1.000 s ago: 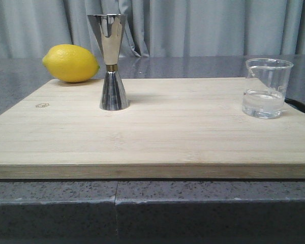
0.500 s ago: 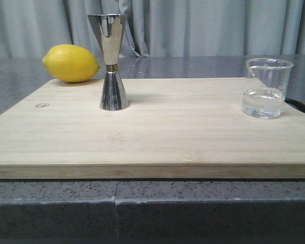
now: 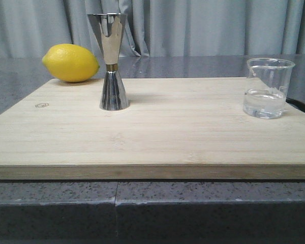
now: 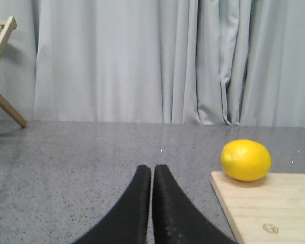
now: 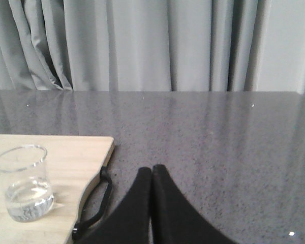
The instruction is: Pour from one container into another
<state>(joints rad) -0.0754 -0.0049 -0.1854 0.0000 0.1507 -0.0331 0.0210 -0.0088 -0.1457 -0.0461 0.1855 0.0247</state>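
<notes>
A small clear glass beaker (image 3: 267,89) with some clear liquid stands upright at the right end of the wooden board (image 3: 157,132); the right wrist view shows the beaker (image 5: 24,183) too. The tall steel jigger (image 3: 112,61) with its gold waist band stands upright at the board's back left. Neither gripper appears in the front view. My left gripper (image 4: 152,170) is shut and empty over the grey counter, off the board's left edge. Beyond the board's right edge, my right gripper (image 5: 152,170) is shut on nothing, with the beaker off to one side of it.
A yellow lemon (image 3: 71,63) rests at the board's back left corner, close to the jigger. A black handle (image 5: 96,203) runs along the board's right edge. Grey curtains hang behind the counter. A wooden frame (image 4: 1,61) stands far off past the left gripper.
The beaker appears a few pixels further right than before. Nothing else has visibly moved.
</notes>
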